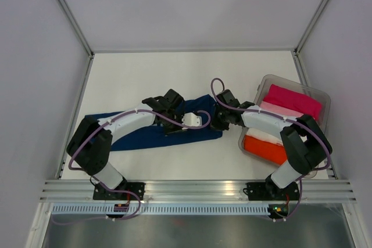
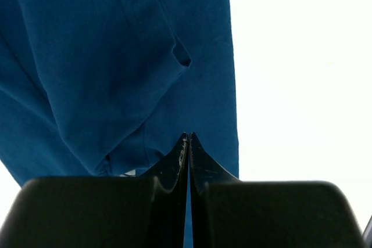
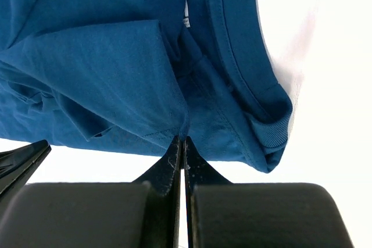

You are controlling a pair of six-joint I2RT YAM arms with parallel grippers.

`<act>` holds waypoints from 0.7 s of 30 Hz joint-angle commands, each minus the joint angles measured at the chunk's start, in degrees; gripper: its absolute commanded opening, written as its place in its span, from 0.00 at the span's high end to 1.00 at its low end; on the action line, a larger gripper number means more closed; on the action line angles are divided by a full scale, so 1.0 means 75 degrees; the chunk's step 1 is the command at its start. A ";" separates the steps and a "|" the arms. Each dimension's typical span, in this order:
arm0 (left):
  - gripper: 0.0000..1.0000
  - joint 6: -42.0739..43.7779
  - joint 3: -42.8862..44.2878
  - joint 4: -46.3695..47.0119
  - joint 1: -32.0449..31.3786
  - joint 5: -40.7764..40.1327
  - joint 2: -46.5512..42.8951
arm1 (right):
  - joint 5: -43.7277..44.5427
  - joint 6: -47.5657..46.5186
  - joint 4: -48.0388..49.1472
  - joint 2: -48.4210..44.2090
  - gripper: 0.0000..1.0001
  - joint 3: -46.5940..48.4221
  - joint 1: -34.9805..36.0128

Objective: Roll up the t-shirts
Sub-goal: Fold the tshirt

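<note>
One navy tee (image 1: 145, 139), long L-R, collar R; L gripper (image 2: 189, 137), R gripper (image 3: 181, 140) pinching.

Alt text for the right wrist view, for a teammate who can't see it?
The right gripper, fingers closed, pinches the near edge of a folded navy shirt on a white table. Its ribbed collar runs along the right side.

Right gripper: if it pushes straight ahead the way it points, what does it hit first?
The navy shirt. The right gripper, jaws shut, has its tips at the shirt's folded edge, so it would likely meet more cloth first.
</note>
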 commanded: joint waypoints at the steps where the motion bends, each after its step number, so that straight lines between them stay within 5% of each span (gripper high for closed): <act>1: 0.94 0.0089 0.0166 0.0114 -0.0038 0.0495 0.0001 | 0.0196 0.0144 0.0175 -0.0169 1.00 0.0058 0.0049; 8: 0.52 -0.0019 0.0507 0.0549 -0.0085 0.0388 0.0424 | 0.0126 0.0144 0.0327 0.0066 1.00 0.0211 0.0049; 11: 0.44 0.0192 0.0402 0.0561 -0.0178 0.0646 0.0307 | 0.0126 0.0156 0.0362 0.0113 1.00 0.0153 0.0037; 21: 0.50 -0.0076 -0.0278 0.2153 -0.0156 0.0974 0.0306 | -0.0577 0.0601 0.1007 0.0195 1.00 -0.0187 -0.0256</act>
